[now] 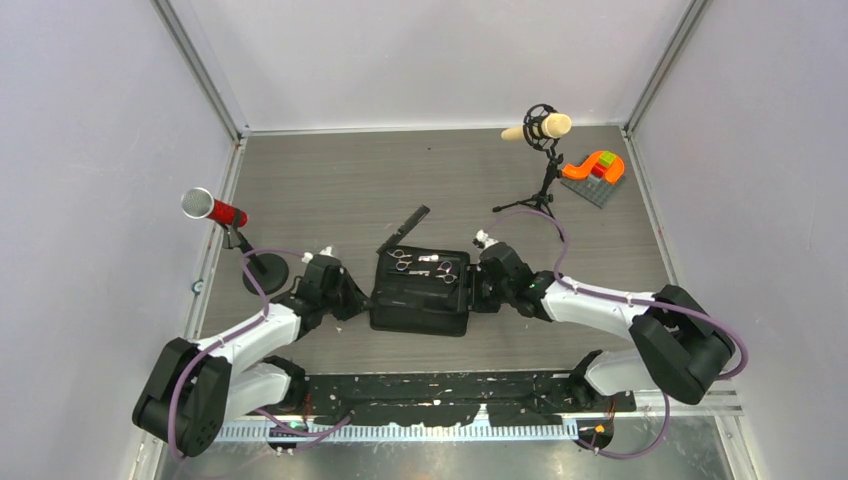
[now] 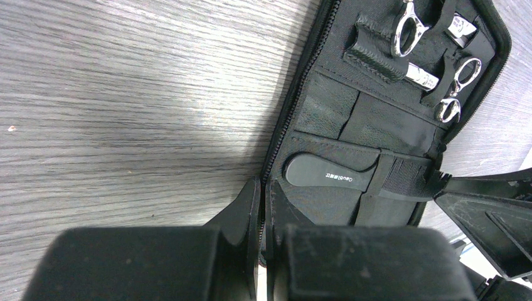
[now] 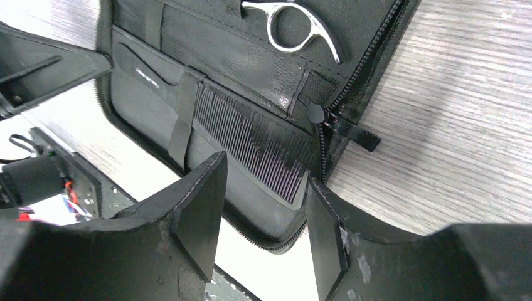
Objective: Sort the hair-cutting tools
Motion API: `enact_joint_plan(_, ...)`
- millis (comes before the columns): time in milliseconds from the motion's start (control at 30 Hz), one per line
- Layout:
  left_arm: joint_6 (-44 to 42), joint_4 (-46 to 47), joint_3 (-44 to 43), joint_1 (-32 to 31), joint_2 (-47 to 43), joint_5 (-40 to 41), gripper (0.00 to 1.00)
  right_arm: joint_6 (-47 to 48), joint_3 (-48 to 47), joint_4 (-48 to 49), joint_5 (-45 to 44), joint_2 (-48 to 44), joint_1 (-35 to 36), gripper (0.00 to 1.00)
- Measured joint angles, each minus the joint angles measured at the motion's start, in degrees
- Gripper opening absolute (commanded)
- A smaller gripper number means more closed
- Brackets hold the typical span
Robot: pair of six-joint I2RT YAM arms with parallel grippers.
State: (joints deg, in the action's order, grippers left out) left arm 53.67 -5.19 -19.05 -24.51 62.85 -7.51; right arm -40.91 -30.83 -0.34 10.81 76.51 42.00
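Grey wood-grain surface [image 1: 330, 180], open black case [image 1: 420, 318] at frame centre: left scissors [image 1: 400, 258] and right scissors [image 1: 446, 272] strapped in its top half, strapped comb [image 2: 326, 174] across its bottom half, loose comb [image 1: 405, 228] on the surface just off its upper left corner. Left pincer [image 2: 263, 188] closed tight on the case's left edge. Right pincer [image 3: 266, 179] wide, holding nothing, at the case's right edge.

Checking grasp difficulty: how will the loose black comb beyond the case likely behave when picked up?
The comb beyond the case lies flat and thin on the table, so it may be hard to get under and may slide. It looks like slim plastic: probably light and fairly stiff, unlikely to roll.
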Motion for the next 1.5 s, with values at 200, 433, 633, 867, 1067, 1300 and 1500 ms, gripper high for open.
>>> enact_joint_plan(200, 0.0, -0.2, 0.2, 0.0, -0.6, 0.0, 0.0, 2.5, -5.7, -7.6, -3.8, 3.7, 2.8, 0.59)
enact_joint_plan(433, -0.1, -1.5, 0.6, 0.1, -2.0, 1.0, 0.0, 5.2, -12.9, -14.4, -7.3, 9.2, 6.2, 0.61)
enact_joint_plan(633, -0.1, -1.9, 0.8, 0.1, -2.7, 1.2, 0.0, 6.7, -15.6, -17.6, -10.8, 10.9, 8.3, 0.63)
enact_joint_plan(867, -0.3, -2.4, 0.8, 0.1, -2.9, 1.2, 0.0, 8.1, -21.6, -23.8, -14.4, 15.4, 10.9, 0.71)
enact_joint_plan(1067, -0.6, -2.9, 0.8, 0.1, -3.3, 1.2, 0.0, 9.4, -23.8, -27.8, -17.2, 15.6, 13.2, 0.74)
enact_joint_plan(1300, -1.5, -2.8, 0.8, 0.1, -3.3, 1.2, 0.0, 10.4, -24.9, -31.4, -18.4, 10.0, 14.1, 0.75)
enact_joint_plan(1500, -3.8, -5.8, -0.3, 0.1, -3.7, -0.1, 0.0, 10.6, -24.5, -30.8, -20.0, 5.1, 14.1, 0.76)
